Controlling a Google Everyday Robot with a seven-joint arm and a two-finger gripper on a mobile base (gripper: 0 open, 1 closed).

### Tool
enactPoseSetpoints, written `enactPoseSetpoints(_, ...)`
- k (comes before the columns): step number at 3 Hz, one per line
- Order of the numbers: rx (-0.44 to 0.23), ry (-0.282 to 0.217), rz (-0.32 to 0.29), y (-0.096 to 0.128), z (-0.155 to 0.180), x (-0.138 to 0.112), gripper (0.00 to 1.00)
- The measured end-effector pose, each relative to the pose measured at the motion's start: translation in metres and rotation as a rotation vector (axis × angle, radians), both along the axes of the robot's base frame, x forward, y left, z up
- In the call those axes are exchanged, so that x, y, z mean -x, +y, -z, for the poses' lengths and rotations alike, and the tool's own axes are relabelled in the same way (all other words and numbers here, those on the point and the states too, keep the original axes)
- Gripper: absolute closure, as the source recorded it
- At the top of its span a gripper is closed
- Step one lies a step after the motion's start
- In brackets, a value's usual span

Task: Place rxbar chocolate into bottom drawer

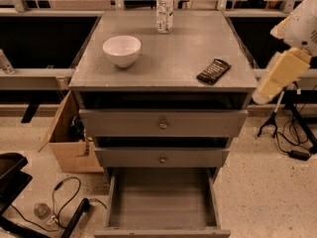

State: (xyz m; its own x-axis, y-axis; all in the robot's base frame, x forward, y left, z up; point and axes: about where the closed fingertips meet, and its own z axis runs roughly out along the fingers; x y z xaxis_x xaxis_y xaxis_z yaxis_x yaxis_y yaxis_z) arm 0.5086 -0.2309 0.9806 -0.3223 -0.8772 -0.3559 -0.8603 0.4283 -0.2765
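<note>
The gripper [278,77] hangs tilted at the view's right edge.

Bar: your flat, black-wrapped rxbar chocolate [213,71] lies front-right on the grey cabinet [188,43].
Drawer: your wide grey bottom drawer [163,197] stands open.
Gripper: your cream gripper [277,78] hangs right of the cabinet.

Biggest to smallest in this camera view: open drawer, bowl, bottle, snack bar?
1. bottom drawer
2. bowl and bottle: alike; the bottle stands farther back, so unsure
3. rxbar, smallest
The gripper hangs right of the cabinet.
</note>
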Motion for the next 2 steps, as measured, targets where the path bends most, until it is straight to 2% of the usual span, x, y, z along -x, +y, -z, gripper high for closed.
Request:
enactPoseSetpoints(1, -0.109, -0.056, 0.16, 0.004, -0.001, -0.041, 0.0)
enactPoseSetpoints(2, -0.153, -0.116, 0.306, 0.012, 0.005, -0.084, 0.0)
